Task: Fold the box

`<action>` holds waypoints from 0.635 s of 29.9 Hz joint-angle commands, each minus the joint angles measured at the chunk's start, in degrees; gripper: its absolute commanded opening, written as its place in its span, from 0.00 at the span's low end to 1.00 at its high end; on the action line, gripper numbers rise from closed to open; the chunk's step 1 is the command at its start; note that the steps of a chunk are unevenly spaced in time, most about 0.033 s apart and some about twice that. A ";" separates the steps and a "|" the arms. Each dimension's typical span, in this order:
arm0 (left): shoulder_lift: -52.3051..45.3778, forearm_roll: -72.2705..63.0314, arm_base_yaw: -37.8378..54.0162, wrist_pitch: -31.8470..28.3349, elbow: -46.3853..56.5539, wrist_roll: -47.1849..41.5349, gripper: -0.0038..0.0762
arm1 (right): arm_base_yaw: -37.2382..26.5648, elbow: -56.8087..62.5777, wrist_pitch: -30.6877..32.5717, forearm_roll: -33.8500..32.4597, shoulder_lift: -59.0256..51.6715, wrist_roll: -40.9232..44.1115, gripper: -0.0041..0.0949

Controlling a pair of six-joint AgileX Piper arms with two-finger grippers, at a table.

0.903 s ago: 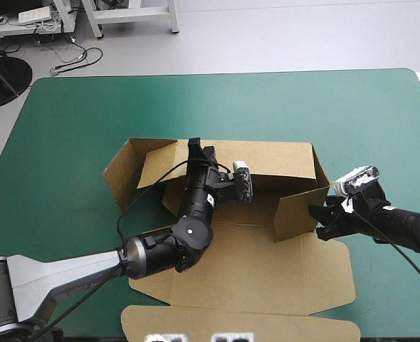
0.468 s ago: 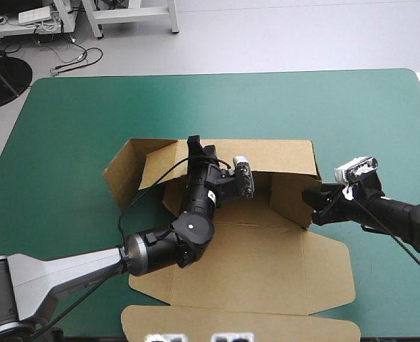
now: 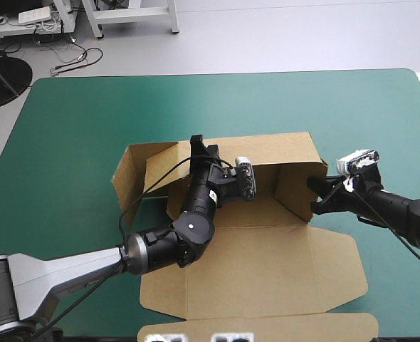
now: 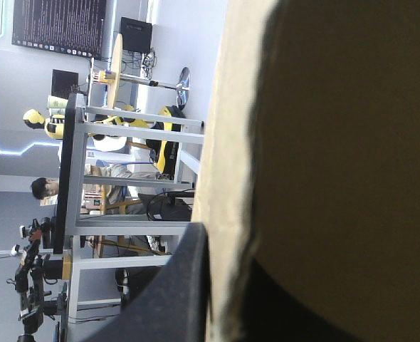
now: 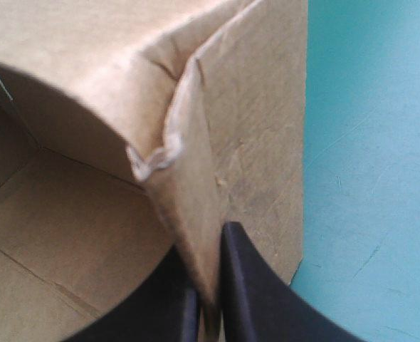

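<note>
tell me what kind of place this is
Probably a robotics lab bench: a teal-green covered table, with a left gripper and right gripper of black fins holding a brown cardboard box.

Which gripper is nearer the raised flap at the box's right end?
Right. The right gripper is pinching that flap's edge; the left gripper is farther off, at the back wall's top edge.
</note>
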 commanded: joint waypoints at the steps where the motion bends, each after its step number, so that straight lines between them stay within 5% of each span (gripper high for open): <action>1: -1.48 1.73 -0.64 -4.62 -1.17 -0.70 0.06 | 0.22 -0.95 -0.32 1.20 0.17 0.41 0.04; 11: -1.48 4.51 -0.64 -3.42 -1.17 -0.32 0.47 | 0.22 -0.95 0.38 -4.70 0.17 4.13 0.04; 19: -1.59 11.76 -5.94 0.71 -1.17 -0.57 0.49 | 0.22 -0.95 -0.95 -7.70 0.17 6.61 0.04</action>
